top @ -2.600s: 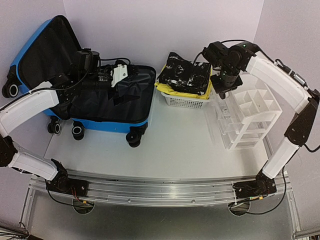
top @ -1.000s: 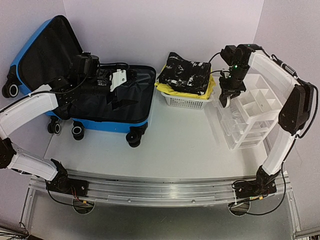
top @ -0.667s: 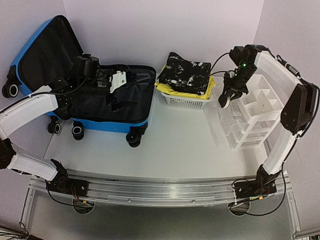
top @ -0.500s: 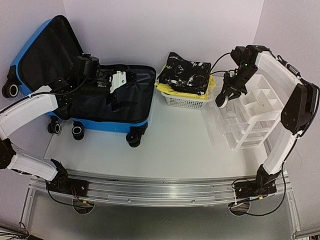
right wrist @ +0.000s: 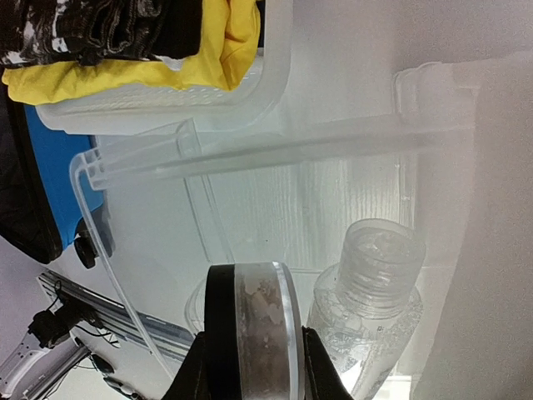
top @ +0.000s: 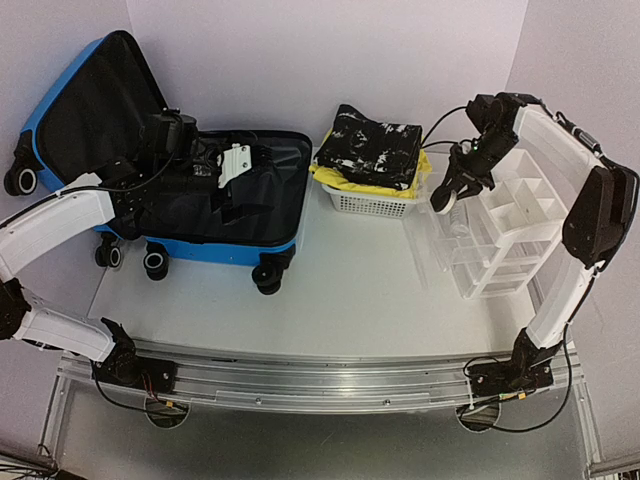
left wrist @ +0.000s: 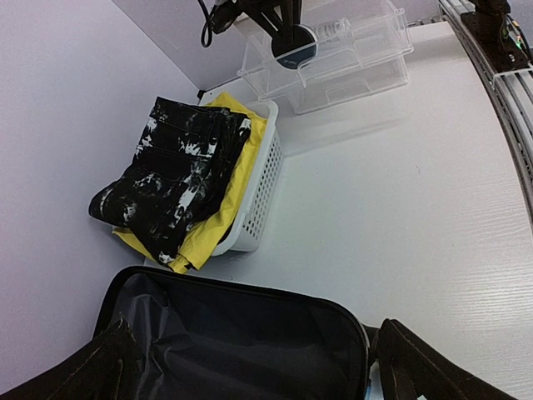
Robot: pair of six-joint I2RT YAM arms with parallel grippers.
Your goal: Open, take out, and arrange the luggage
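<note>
The luggage (top: pixel 215 250), a bright blue hard-shell suitcase, lies open at the left with its lid (top: pixel 45 130) raised against the wall. Its black lining (left wrist: pixel 233 333) fills the bottom of the left wrist view. My left gripper (top: pixel 235 160) hovers over the open half, jaws wide with nothing between the fingers (left wrist: pixel 416 371). My right gripper (top: pixel 447 195) is shut on a small round jar (right wrist: pixel 250 321) with a black lid. It holds the jar over the pulled-out top drawer of a clear organiser (top: pixel 495 235), beside a clear bottle (right wrist: pixel 375 308) lying in that drawer.
A white slatted basket (top: pixel 372 203) stands between suitcase and organiser. It holds black-and-white patterned clothing (top: pixel 372 148) on yellow cloth (left wrist: pixel 218 212). The organiser's top tray has several white compartments (top: pixel 520 195). The back wall runs close behind everything.
My right wrist has swung round and carried the jar slightly left. The clear top drawer now sticks out further to the left. The left arm has hardly moved.
</note>
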